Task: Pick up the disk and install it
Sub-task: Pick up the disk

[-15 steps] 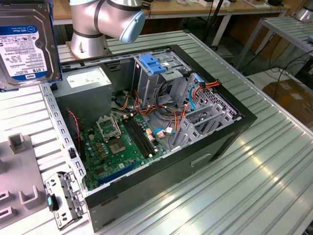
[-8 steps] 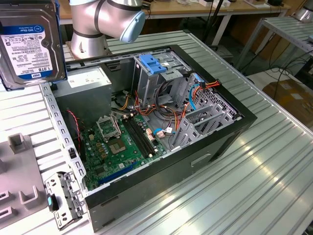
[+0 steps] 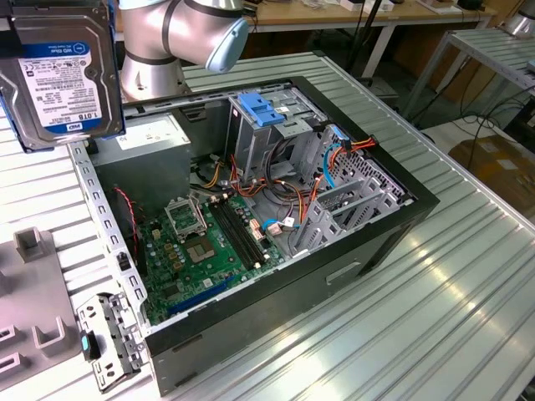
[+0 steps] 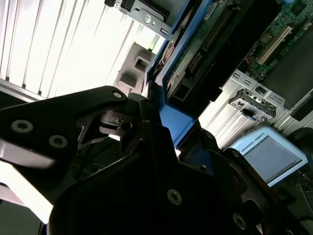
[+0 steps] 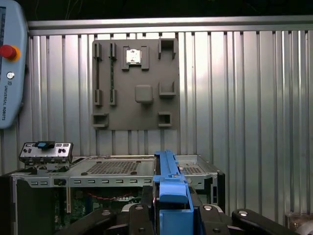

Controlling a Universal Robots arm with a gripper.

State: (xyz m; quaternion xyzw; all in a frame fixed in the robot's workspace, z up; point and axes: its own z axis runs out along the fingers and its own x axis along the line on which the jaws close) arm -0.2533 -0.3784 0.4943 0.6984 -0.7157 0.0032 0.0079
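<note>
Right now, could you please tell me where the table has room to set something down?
The ribbed metal table lies bare at the exterior view's right of the open black computer case. The exterior view's left is crowded: grey moulded fixture plate, small metal bracket. Inside the case, orange cables leave little room.

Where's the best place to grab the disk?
Probably its blue frame at one end, coming in from that end with a finger on each flat face. The disk is thin and flat, so squeezing across it looks easy. The gripper holds it that way now.
</note>
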